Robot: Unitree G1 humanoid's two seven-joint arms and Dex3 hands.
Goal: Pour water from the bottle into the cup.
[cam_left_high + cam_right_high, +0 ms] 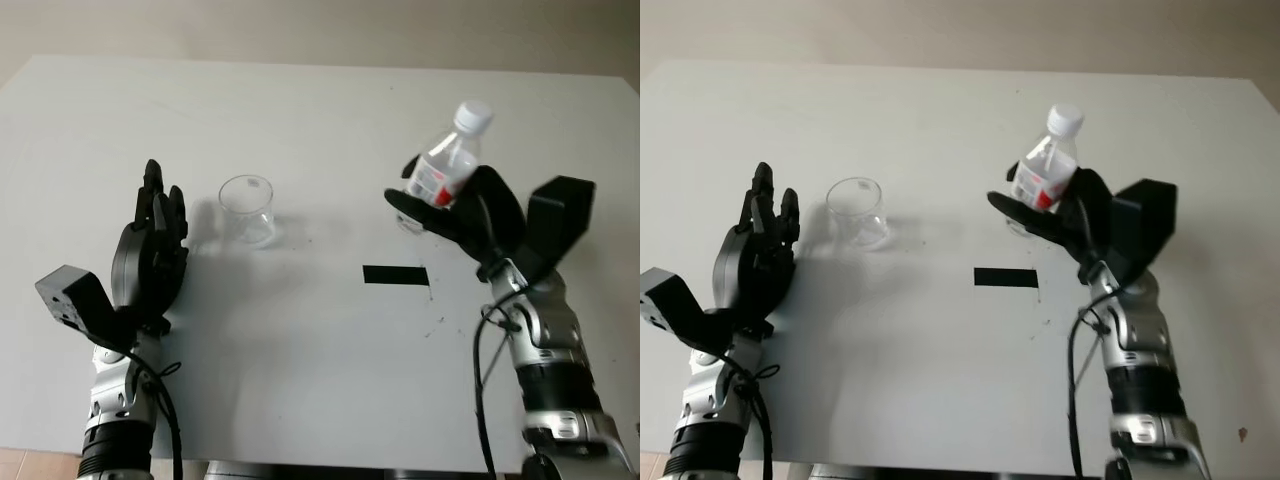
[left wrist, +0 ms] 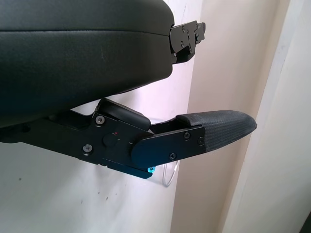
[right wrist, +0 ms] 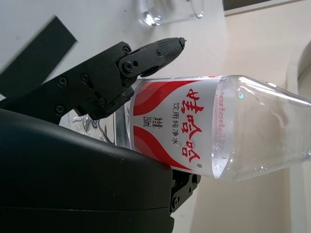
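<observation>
Bottle (image 1: pixel 446 166), capped, gripped in right robot hand (image 1: pixel 462 213) above desk (image 1: pixel 320 380) right side. Cup (image 1: pixel 247 208) stands left of centre. Left robot hand (image 1: pixel 152 250) open beside it.

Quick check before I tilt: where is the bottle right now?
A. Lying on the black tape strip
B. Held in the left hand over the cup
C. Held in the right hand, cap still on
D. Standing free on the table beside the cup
C: the right hand grips the bottle, whose white cap is on, well away from the cup.
</observation>
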